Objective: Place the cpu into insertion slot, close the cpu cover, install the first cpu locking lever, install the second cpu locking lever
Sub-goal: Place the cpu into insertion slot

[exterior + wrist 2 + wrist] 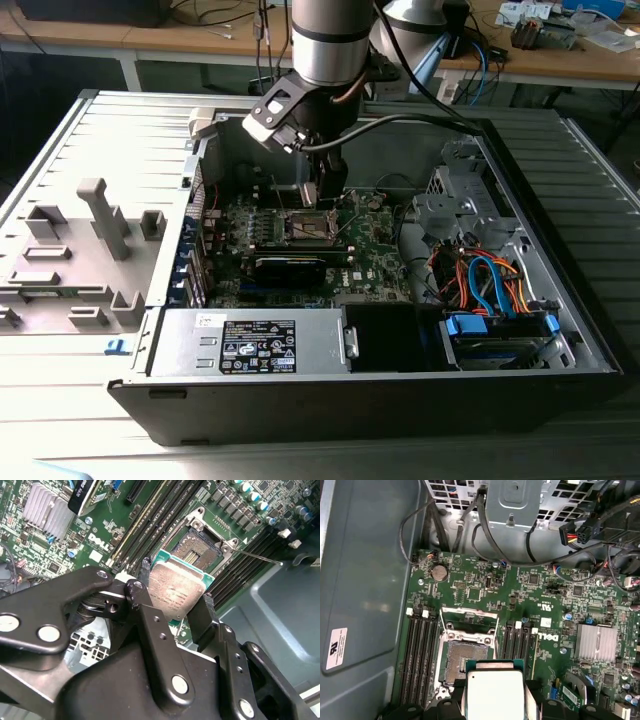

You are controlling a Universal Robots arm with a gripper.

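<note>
While in claw (176,583), cpu (495,696) near slot (465,659).

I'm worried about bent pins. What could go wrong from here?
The claw holds the chip above the open socket, not yet seated. If it comes down tilted or off-centre, it could damage the socket's contacts. The chip might also slip, since only its edges are pinched.

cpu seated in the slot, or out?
Out. The cpu is clamped in the claw, clear of the slot, whose contact field lies bare.
</note>
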